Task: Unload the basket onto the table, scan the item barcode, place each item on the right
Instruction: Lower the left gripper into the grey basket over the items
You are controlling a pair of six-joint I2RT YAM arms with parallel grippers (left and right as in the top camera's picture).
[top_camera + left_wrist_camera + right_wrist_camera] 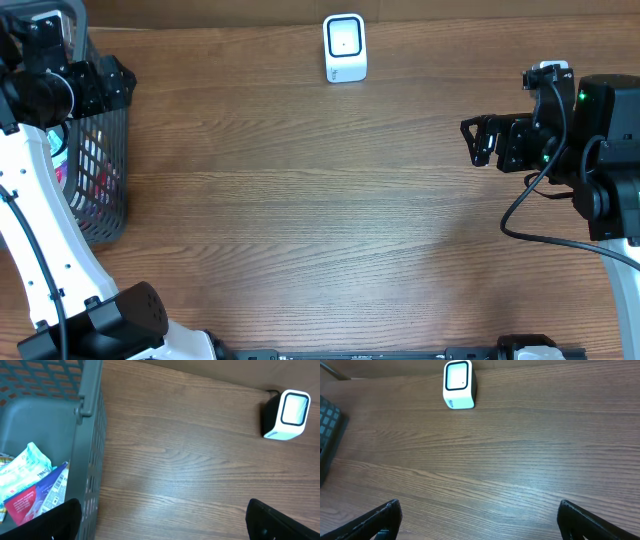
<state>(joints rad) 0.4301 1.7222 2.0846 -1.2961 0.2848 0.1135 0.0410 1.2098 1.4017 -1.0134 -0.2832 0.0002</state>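
Observation:
A white barcode scanner point(345, 47) stands at the table's far edge, also seen in the left wrist view point(286, 408) and the right wrist view point(458, 384). Several packets lie in the grey basket point(89, 435): a white and teal one point(25, 467), a purple one with a printed barcode point(55, 489) and a red one point(22, 505). My left gripper point(165, 525) hangs open over the basket's right wall point(108, 85), holding nothing. Over bare wood at the right, my right gripper point(478, 140) is open and empty, its fingers wide apart point(480, 520).
The mesh basket point(100, 180) stands at the table's left edge, and its corner shows at the left of the right wrist view point(327, 430). Wooden tabletop point(320, 220) stretches between the basket and the right arm.

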